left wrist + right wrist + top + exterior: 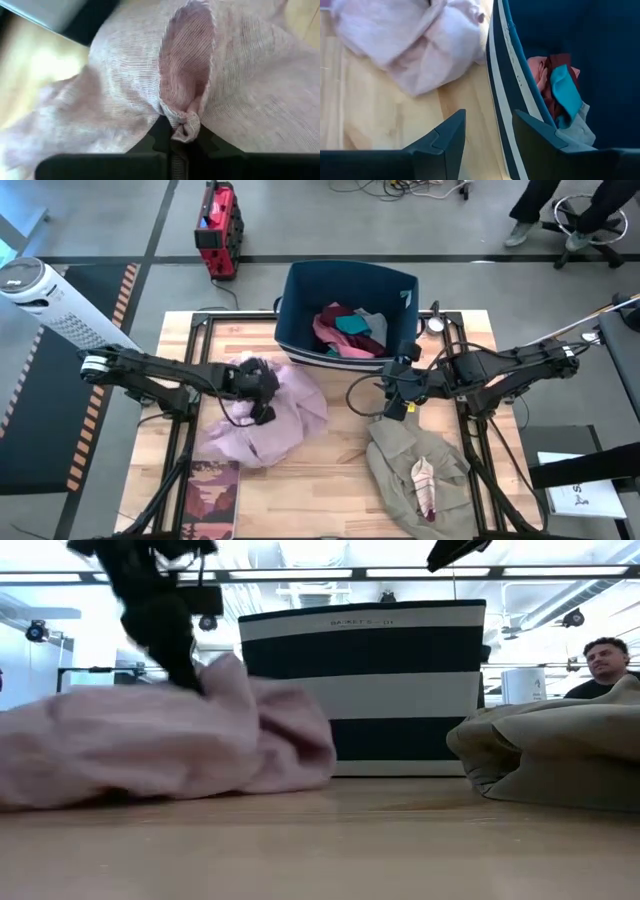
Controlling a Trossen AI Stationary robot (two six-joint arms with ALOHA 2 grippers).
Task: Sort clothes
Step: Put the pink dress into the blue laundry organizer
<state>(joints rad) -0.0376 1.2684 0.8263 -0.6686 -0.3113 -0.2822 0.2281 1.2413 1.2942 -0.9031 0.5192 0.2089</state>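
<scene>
A large pale lilac-pink garment (270, 415) lies heaped on the table's left half; it also shows in the low view (150, 740). My left gripper (262, 390) is shut on it. A beige-khaki garment (415, 470) lies at the right front, a small pinkish piece (424, 483) on top of it. Coral pink, maroon, teal and grey pieces (350, 332) lie inside the navy bin (300, 300). My right gripper (487, 132) is open and empty, just above the bin's near right rim (502, 90). My left gripper pinches a small bunched fold of the lilac-pink garment (184, 126) between its two fingers, beside a seamed opening in the cloth. The fingers come from above (185, 670), slanting down. The pinched part stands raised in a peak; the rest of the garment lies on the table.
A reddish-brown book (212, 498) lies at the table's front left corner. A white fan (45, 300) stands off the left edge, a red device (218, 225) on the floor behind. A person (605, 665) sits beyond the table on the right.
</scene>
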